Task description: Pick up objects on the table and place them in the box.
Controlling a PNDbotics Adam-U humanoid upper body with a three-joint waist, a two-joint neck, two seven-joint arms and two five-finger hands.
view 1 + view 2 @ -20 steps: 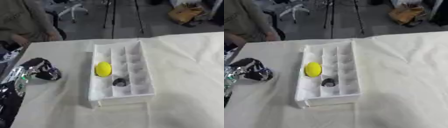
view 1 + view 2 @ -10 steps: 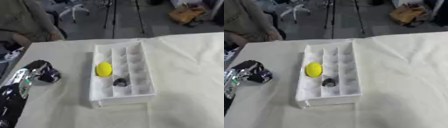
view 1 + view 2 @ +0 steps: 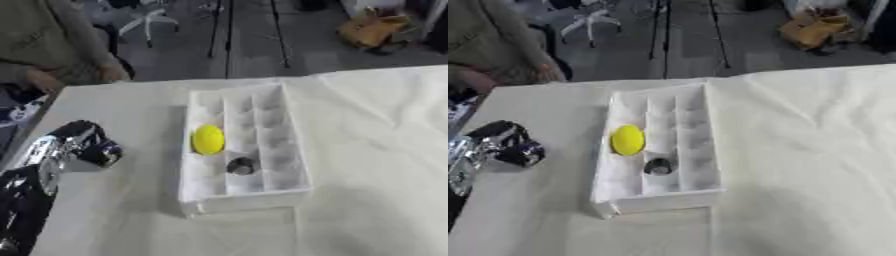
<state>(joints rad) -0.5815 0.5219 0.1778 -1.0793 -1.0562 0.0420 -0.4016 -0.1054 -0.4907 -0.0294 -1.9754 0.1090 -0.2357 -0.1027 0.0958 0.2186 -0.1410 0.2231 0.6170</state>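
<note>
Since the earlier frames the left robot hand (image 3: pixel 77 145) has closed somewhat without changing its place, while the white box (image 3: pixel 293 150) and its contents have stayed put apart from a shift of the whole view. The hand appears curled with nothing visibly held, though this cannot be told for certain; the right robot hand is not in view. A yellow ball (image 3: pixel 208 139) and a small dark object (image 3: pixel 240 165) lie in the box, to the hand's right, its long axis running away from the robot.
</note>
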